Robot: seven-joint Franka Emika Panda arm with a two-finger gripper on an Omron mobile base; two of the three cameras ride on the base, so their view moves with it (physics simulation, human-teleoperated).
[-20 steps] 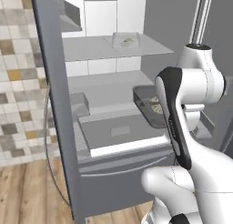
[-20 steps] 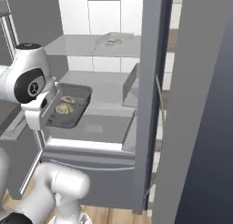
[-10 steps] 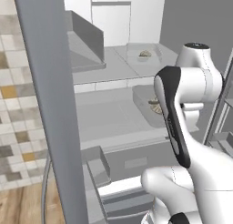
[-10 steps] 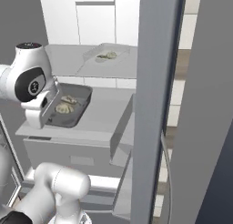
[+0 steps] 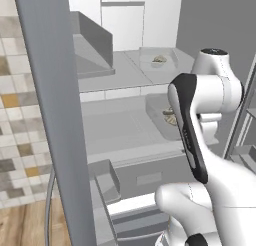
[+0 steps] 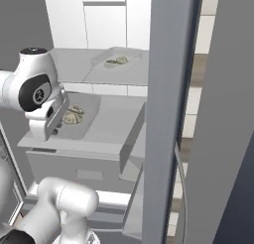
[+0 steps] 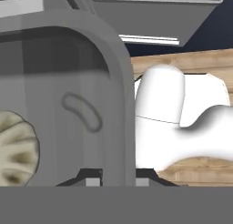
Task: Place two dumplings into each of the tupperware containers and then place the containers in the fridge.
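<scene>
A shallow square translucent grey-white tupperware container [image 6: 79, 120] sits at centre left of the right base view, over the lower pale shelf [image 6: 106, 131] of the open grey-silver fridge [image 6: 171, 114]. It holds two lumpy beige-tan dumplings [image 6: 73, 115]. The white arm's tool [image 6: 49, 126] is clenched on the near wall of this container; in the hand view that rounded grey wall [image 7: 113, 104] runs between the two dark finger tips, with one dumpling [image 7: 16, 148] inside at lower left.

A second container of the same kind [image 6: 119, 59] rests on the upper shelf, top centre of the right base view, also with dumplings [image 6: 118, 61] in it.

The left base view shows the upper container [image 5: 159, 56] at top centre and the held one [image 5: 161, 110] partly hidden behind the arm. The hand view adds wooden floor [image 7: 182, 63] below.
</scene>
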